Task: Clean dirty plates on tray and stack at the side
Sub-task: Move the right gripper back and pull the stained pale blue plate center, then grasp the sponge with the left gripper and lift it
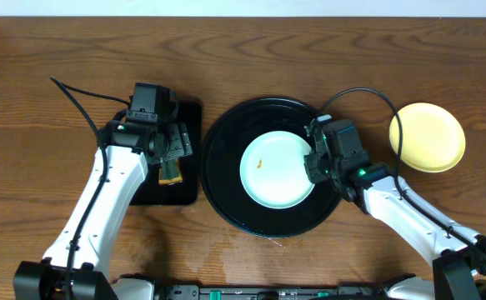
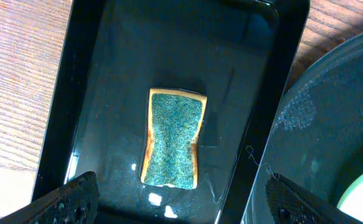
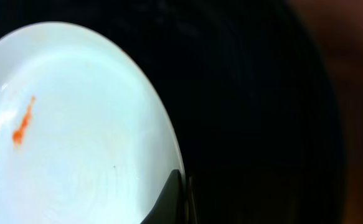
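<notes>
Mint-blue plate (image 1: 276, 171), smeared orange, lies in the round tray (image 1: 226, 179). Left hand (image 2: 187, 199), spread, hovers over the sponge (image 2: 172, 138); it should descend straight and pinch the long sides. Right hand (image 1: 318, 162) is at the plate's rim; whether it pinches cannot be told.

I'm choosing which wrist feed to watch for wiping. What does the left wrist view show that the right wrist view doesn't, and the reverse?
Only the left wrist view: a green-topped sponge in the small rectangular black tray, with the left pincer open above it. Only the right wrist view: the orange smear on the pale mint-blue plate, and one fingertip of the right pincer at the plate's rim; whether it grips is unclear. Both: the round black tray and that plate, only a sliver in the left wrist view.
</notes>
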`<state>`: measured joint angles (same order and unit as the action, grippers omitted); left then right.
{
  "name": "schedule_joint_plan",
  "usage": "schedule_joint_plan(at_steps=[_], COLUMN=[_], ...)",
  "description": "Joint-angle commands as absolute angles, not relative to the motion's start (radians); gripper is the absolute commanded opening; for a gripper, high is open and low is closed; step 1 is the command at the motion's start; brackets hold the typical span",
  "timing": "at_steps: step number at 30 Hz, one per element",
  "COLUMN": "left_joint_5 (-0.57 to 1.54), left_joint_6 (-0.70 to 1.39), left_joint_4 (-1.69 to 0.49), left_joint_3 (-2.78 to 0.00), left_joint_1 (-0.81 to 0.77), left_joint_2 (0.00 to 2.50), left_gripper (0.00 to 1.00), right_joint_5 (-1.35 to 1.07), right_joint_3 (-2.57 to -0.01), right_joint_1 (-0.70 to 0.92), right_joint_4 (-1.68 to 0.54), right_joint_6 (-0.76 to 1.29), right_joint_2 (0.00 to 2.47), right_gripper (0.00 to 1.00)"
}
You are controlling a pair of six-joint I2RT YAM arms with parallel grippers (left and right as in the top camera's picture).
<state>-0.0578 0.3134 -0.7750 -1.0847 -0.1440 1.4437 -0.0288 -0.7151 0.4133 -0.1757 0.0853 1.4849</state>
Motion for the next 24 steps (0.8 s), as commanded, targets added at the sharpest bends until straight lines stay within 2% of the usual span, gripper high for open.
schedule_joint_plan(at_steps=[1, 2, 3, 5, 6, 8, 10, 11, 13, 15, 17, 19, 24], left_joint_5=[-0.059, -0.059, -0.059, -0.059, -0.059, -0.06, -0.059, -0.059, -0.06, -0.06, -0.06, -0.06, -0.059], left_joint_6=[0.308, 0.308, 0.308, 0.308, 0.308, 0.308, 0.308, 0.308, 0.308, 0.308, 0.308, 0.308, 0.308], left_joint_4=[-0.776, -0.776, -0.776, -0.776, -0.776, -0.776, -0.776, -0.776, -0.776, -0.776, -0.776, -0.776, -0.776], left_joint_3=[-1.095, -1.095, -1.095, -1.095, -1.095, -1.095, -1.095, -1.095, -1.095, -1.095, -1.095, -1.095, -1.095], left_joint_1=[-0.141, -0.141, -0.141, -0.141, -0.141, -0.141, -0.141, -0.141, -0.141, -0.141, -0.141, -0.141, -0.141], left_joint_2=[1.444, 1.444, 1.444, 1.444, 1.444, 1.444, 1.444, 1.444, 1.444, 1.444, 1.444, 1.444, 1.444], left_gripper=[0.87, 0.87, 0.87, 0.87, 0.87, 0.87, 0.87, 0.87, 0.87, 0.87, 0.87, 0.87, 0.87], right_joint_5=[0.006, 0.012, 0.022, 0.034, 0.035, 0.032, -0.006, -0.041, -0.131, -0.201, -0.237, -0.236, -0.212], right_joint_3=[-0.726, -0.726, -0.726, -0.726, -0.727, -0.726, -0.726, -0.726, -0.726, -0.726, -0.725, -0.725, -0.725], right_joint_1=[0.403, 0.401, 0.398, 0.387, 0.379, 0.363, 0.343, 0.334, 0.313, 0.299, 0.295, 0.297, 0.297], right_joint_4=[-0.15, -0.144, -0.14, -0.138, -0.139, -0.148, -0.167, -0.175, -0.199, -0.224, -0.252, -0.283, -0.281], right_joint_6=[-0.184, -0.192, -0.192, -0.171, -0.134, -0.021, 0.088, 0.13, 0.222, 0.297, 0.393, 0.465, 0.501], right_joint_2=[1.502, 1.506, 1.506, 1.505, 1.505, 1.505, 1.505, 1.505, 1.506, 1.506, 1.51, 1.522, 1.591], right_gripper=[0.02, 0.1, 0.29, 0.85, 0.92, 0.98, 0.99, 0.96, 0.8, 0.58, 0.45, 0.4, 0.38])
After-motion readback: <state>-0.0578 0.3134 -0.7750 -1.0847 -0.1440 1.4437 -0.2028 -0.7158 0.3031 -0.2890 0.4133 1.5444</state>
